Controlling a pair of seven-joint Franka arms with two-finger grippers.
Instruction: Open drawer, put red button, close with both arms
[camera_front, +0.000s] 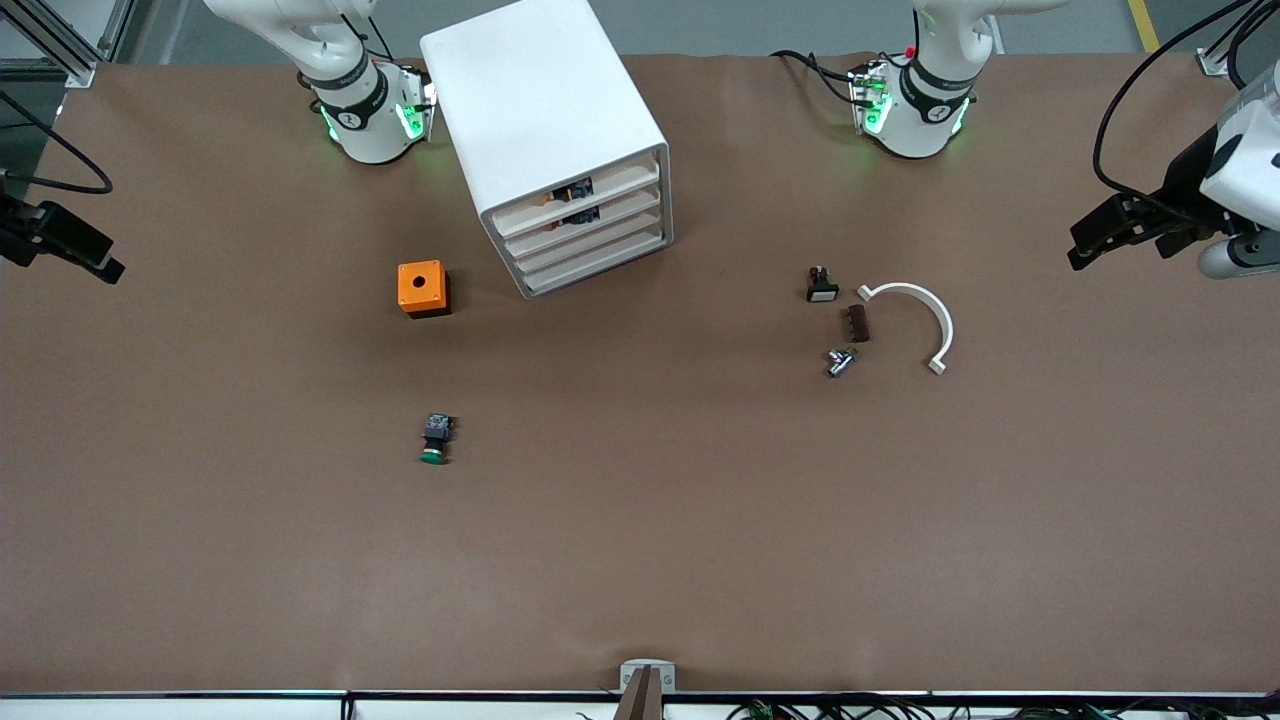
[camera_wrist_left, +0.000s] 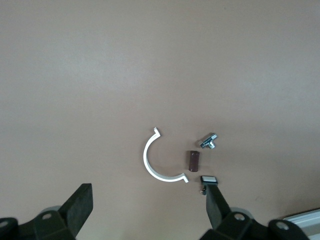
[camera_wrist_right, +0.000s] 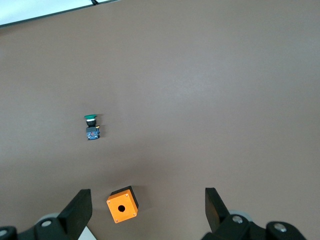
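Fingers of left gripper (camera_wrist_left: 147, 210) and right gripper (camera_wrist_right: 147, 210) spread wide, empty, above bare table (camera_front: 640, 560).

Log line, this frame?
drawer shut; red button unseen; green button on table; left claw open at table end; right claw open at table end

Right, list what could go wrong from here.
1. No red-capped button shows on the table. The only loose one is the green button, so a wrong pick seems likely.
2. The cabinet stands skewed with nothing seen bracing it, so tugging the drawer may drag it.
3. The left pincer and right pincer hang open out toward the table's ends, so each needs a long reach.
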